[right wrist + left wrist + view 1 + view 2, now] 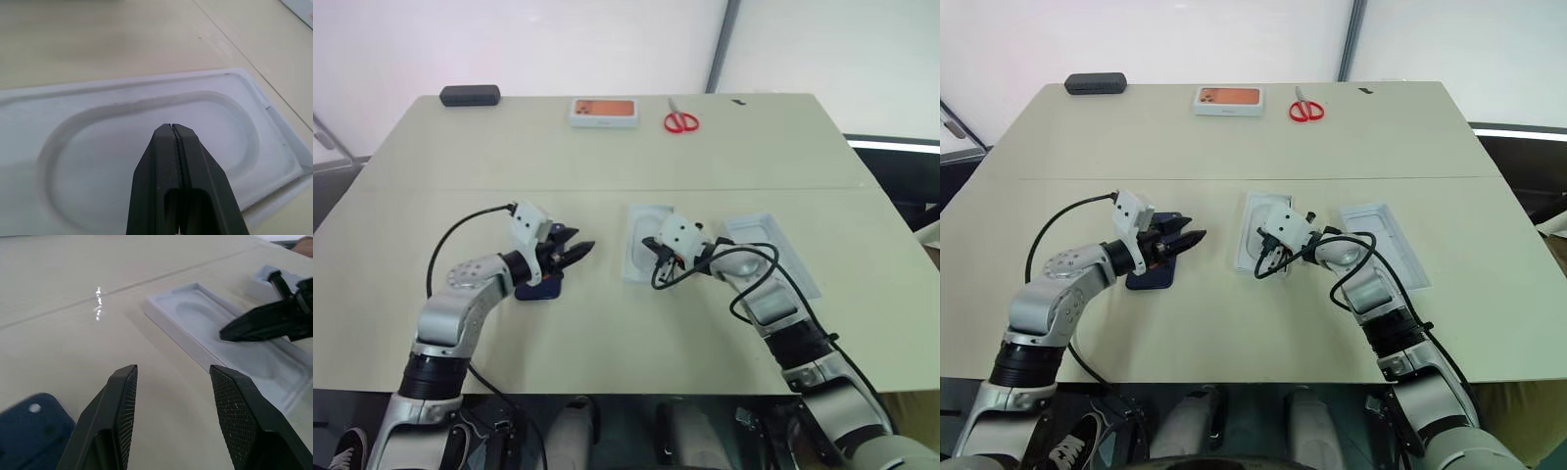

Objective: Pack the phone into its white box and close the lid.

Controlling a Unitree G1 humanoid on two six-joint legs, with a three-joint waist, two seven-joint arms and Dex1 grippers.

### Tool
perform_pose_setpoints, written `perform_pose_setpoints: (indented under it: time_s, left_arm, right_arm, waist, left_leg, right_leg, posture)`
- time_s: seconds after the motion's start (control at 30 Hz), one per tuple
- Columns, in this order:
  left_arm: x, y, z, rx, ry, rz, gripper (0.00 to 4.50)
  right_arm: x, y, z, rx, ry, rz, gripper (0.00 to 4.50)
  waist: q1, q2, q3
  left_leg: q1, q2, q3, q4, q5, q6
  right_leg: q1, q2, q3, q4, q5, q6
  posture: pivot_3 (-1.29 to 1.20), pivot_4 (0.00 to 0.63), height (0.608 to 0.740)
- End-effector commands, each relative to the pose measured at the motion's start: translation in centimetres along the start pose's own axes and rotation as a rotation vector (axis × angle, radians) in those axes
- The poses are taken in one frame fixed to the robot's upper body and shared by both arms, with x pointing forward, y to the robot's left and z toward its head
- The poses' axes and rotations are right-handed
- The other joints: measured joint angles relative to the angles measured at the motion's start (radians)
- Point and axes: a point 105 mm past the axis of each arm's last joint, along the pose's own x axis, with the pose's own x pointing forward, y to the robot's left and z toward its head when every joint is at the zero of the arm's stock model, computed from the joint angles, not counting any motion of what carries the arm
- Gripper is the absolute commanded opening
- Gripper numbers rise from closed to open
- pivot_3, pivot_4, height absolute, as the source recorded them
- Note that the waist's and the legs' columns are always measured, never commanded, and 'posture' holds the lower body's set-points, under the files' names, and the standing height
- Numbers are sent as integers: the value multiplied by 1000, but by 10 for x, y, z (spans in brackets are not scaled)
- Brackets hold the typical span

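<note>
The right hand [172, 128], fingers pressed together and empty, hangs over the white box [639, 227] holding an embossed insert. The left hand [171, 382], fingers apart, hovers beside the phone [1157, 274] on the bench [607, 157].

The table [607, 323] looks smooth and faintly glossy, the white insert card [98, 122] matt moulded paperboard, the phone [29, 440] satin dark blue, and the left gripper's fingers [234, 416] finely cross-hatched black plastic.
</note>
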Motion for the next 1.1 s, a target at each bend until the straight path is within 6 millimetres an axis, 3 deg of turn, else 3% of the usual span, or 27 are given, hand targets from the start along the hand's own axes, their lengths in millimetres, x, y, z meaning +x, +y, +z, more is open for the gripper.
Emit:
perform_pose_setpoints:
  time_s: [0.03, 0.23, 0.43, 0.77, 0.87, 0.93, 1.1]
  left_arm:
    - [0, -1, 18, 73, -56, -5, 2494]
    - [1, 1, 24, 74, -84, -1, 2494]
    - [5, 0, 24, 75, -85, -8, 2494]
    - [3, 2, 24, 60, -86, -11, 2494]
    - [-4, 10, 19, -4, -47, 8, 2494]
    - [-15, 26, 17, -64, -13, 65, 2494]
    - [-56, 64, 18, -250, 4, 160, 2494]
  right_arm:
    - [-1, 2, 1, -107, 37, 24, 11]
    - [-10, -7, -2, -135, 75, 32, 11]
    - [-16, -2, -5, -151, 107, 89, 11]
    - [-12, -5, 27, -97, -19, 88, 11]
    - [-10, -11, 36, -106, -59, 45, 11]
    - [-7, -11, 43, -108, -87, 38, 11]
    - [14, 9, 72, -86, -183, 98, 11]
  waist:
    - [1, 0, 0]
    - [-1, 0, 0]
    - [-1, 0, 0]
    - [-6, 0, 0]
    - [-5, 0, 0]
    - [-6, 0, 0]
    - [-23, 0, 0]
  left_leg:
    - [0, 0, 0, 0, 0, 0]
    - [0, 0, -1, 0, -1, 1]
    - [1, 0, -1, 0, -1, 1]
    - [1, 0, -2, 0, -1, 1]
    - [0, 0, -2, 0, -1, 1]
    - [0, 0, -2, 0, -1, 1]
    - [0, 1, -3, 0, -1, 1]
  right_leg:
    - [1, 0, 0, 0, 0, 0]
    - [1, 0, 0, 0, 0, 0]
    - [1, 0, 0, 0, 0, 0]
    - [0, 1, 0, 0, 0, 0]
    - [0, 1, 0, 0, 0, 0]
    - [0, 1, 0, 0, 0, 0]
    - [-2, 1, 0, 3, 0, 0]
  posture:
    - [0, 150, 740]
    - [0, 150, 740]
    - [0, 150, 740]
    - [0, 150, 740]
    - [0, 150, 740]
    - [0, 150, 740]
    - [0, 150, 740]
